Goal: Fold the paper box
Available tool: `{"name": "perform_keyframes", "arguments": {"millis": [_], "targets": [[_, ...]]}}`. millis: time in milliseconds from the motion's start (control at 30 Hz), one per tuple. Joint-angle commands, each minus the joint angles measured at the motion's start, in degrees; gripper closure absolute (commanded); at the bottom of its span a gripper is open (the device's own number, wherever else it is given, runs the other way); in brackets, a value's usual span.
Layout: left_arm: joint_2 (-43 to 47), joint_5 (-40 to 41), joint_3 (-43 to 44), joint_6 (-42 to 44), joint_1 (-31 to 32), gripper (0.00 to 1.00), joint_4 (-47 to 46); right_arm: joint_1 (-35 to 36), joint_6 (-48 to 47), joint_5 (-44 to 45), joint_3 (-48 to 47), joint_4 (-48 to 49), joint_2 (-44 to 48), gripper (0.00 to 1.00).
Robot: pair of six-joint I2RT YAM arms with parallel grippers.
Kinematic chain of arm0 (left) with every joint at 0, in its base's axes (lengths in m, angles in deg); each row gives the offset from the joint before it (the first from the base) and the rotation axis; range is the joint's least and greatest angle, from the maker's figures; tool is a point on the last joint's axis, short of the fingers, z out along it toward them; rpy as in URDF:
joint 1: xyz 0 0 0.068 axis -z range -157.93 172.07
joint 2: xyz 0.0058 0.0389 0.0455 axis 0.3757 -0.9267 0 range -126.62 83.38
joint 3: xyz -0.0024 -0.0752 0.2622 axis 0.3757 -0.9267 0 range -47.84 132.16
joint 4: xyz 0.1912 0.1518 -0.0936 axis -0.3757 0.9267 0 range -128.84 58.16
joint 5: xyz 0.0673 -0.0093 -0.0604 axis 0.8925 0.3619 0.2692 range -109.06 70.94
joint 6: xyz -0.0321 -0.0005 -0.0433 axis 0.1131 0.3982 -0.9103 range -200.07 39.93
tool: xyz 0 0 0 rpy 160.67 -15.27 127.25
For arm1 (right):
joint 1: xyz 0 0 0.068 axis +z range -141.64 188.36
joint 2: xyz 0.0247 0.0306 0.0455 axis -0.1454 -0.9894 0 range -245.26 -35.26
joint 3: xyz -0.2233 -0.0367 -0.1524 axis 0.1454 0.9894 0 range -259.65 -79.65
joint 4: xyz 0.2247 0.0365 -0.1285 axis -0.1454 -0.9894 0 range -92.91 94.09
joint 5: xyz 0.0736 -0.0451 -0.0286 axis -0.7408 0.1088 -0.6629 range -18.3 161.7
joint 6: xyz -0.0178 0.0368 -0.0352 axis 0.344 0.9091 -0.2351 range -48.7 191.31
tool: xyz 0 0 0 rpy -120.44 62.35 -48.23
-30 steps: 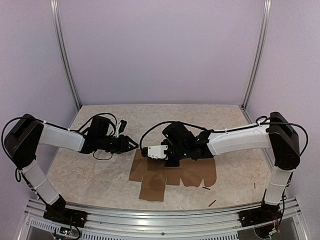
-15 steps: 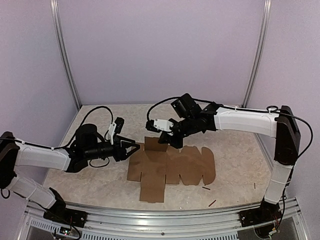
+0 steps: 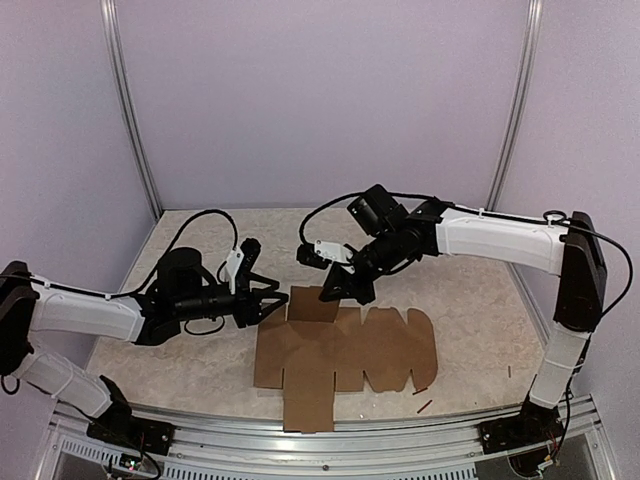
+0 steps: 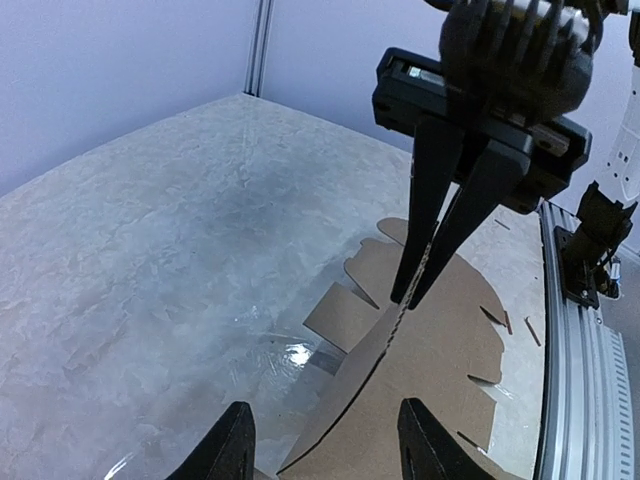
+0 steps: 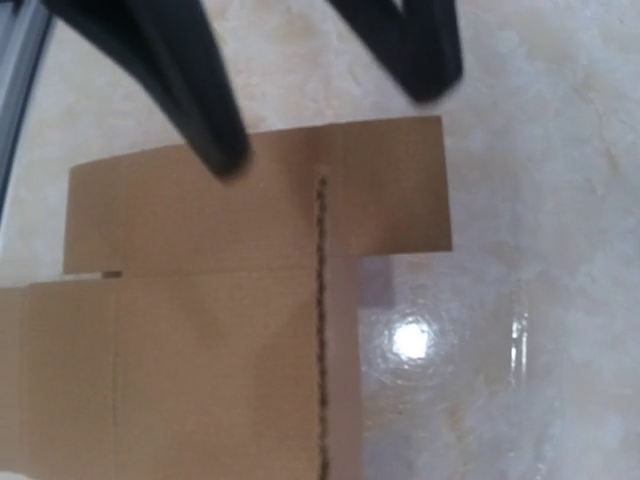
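Cardboard, plain brown and die-cut: the paper box (image 3: 345,352) lies unfolded on the tabletop (image 3: 180,365), a little toward the front edge and about midway between the left and right edges. Most of its square panels and rounded flaps lie flat. The flap at its far left end stands up off the surface, and in the left wrist view the sheet's edge curves upward to the tips of the right gripper (image 3: 333,292).

That gripper reaches down from the far right side. Its two fingers are pressed together on the lifted flap edge, pinching the cardboard.

The left gripper (image 3: 270,308) is raised above the tabletop just beside the sheet's far left corner and points toward it. Its fingers are spread apart and grip nothing. Whether a fingertip touches the cardboard cannot be told.

A few small dark scraps (image 3: 424,406) lie on the tabletop near the sheet's front right corner, with one more closer to the right edge. A metal rail (image 3: 330,440) runs along the front edge of the tabletop.
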Motion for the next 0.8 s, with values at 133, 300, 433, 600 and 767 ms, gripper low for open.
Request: {"name": "perform_keyframes", "arguments": {"millis": [133,300,433,600,767], "targets": [[-4.4,-2.7,1.8,2.8,0.6,0.56,0.5,-0.3,0.8,-2.7,-1.0,-3.4,3.5,1.00],[-5.9,-2.1,3.0,7.3,2.2,0.65,1.5,-0.3,1.0,-3.2,-1.6,-3.7,3.8,1.00],[-7.4,-0.4,5.0,10.8,3.7,0.73,3.6,-0.4,0.9,-3.0,-1.5,-3.9,3.9,1.00],[-7.6,1.3,4.4,12.0,3.9,0.77,3.6,-0.5,0.6,-2.4,-1.1,-3.6,4.6,1.00],[-8.3,1.8,3.3,12.4,3.9,0.81,2.3,-0.4,-0.1,-1.2,0.1,-2.5,6.0,1.00]]}}
